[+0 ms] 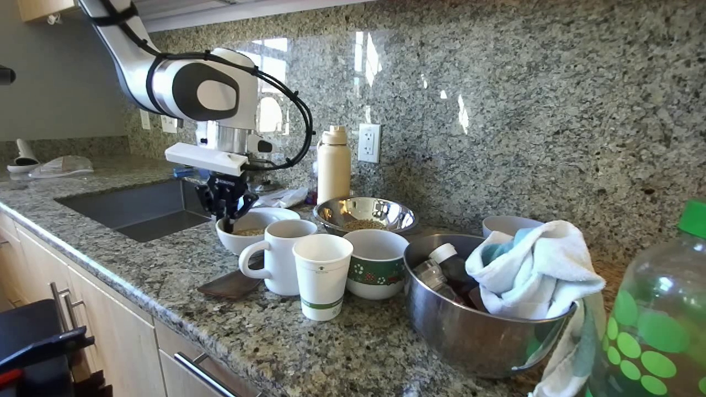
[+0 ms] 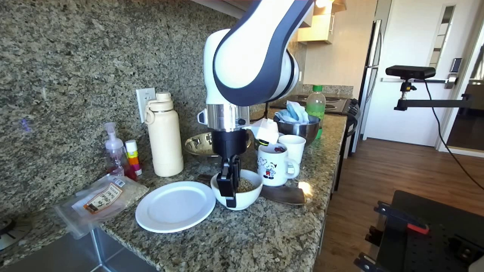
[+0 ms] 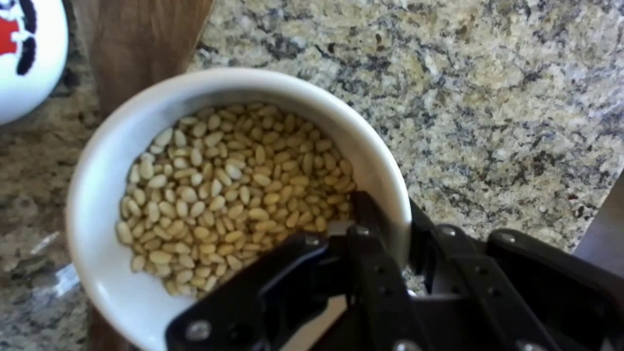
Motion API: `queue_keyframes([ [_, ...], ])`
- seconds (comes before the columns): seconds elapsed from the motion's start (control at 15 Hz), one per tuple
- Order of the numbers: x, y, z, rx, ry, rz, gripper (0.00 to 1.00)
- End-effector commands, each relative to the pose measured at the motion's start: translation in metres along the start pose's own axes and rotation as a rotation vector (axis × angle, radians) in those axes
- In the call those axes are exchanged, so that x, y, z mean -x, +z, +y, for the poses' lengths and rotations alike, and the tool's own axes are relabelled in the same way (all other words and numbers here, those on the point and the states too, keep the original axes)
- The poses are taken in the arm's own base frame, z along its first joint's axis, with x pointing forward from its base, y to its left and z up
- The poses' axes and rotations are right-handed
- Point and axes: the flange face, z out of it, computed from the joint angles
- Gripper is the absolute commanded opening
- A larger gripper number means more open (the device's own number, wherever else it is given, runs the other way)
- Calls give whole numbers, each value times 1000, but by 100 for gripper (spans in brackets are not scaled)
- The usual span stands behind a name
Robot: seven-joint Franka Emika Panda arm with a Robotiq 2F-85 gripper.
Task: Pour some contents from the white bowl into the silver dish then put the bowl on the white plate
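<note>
A speckled granite countertop (image 2: 276, 238) runs along a wall (image 1: 524, 110) of the same stone, with a metal sink (image 1: 132, 201) set into it. The white bowl (image 2: 250, 198), upright and part filled with pale seeds (image 3: 234, 195), is between the sink and a white mug (image 2: 272, 168) printed with a cartoon mouse; a dark wooden utensil (image 2: 283, 195) shows on both sides of the bowl. The gripper (image 3: 391, 214), lettered ROBOTIQ, has one finger inside the bowl and one outside, the pair clenched on its rim. Nearer the sink's edge, just beside the bowl, lies the white plate (image 2: 176, 206). Toward the counter's back edge, the silver dish (image 1: 396, 214) holds tan grains (image 1: 363, 224), near a cream bottle (image 2: 165, 139). At the sink's back corner rests a clear bag (image 2: 102, 202) whose label (image 2: 105, 197) carries a barcode and lettering too small to read surely. Nearer the front edge than the dish, a paper cup (image 1: 322, 281) has a green band and tiny print that cannot be made out.
</note>
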Motion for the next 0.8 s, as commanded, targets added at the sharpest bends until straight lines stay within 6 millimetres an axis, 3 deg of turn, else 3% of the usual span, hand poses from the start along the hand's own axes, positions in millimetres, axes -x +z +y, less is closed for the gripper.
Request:
queue_keyframes([
  [0.0, 8, -14, 6, 19, 37, 27, 3],
  [0.73, 7, -71, 48, 73, 146, 133, 2],
])
